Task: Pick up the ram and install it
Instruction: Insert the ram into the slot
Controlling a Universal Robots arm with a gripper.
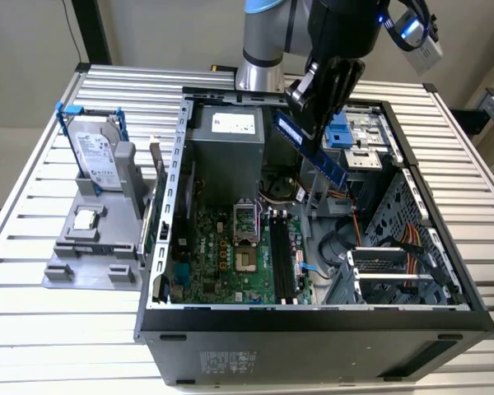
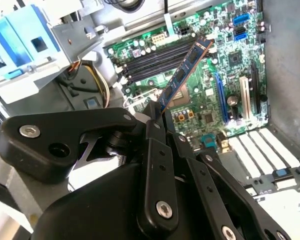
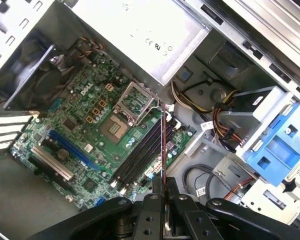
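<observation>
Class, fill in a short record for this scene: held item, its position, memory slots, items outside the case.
Held item: the ram, tilted, gripped near its middle by the gripper
Position: in the air above the open computer case, over the motherboard
Slots: the memory slots look empty
Outside the case: hard drive and processor chip on a gray stand, exterior view's left

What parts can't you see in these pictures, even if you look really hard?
1. Exterior view: the arm is cut off by the top edge.
2. Second wrist view: the gripped middle part of the ram is hidden inside the gripper.
3. First wrist view: the ram is edge-on, so its chips are hidden.
4. Exterior view: the latches of the memory slots are too small to judge.
</observation>
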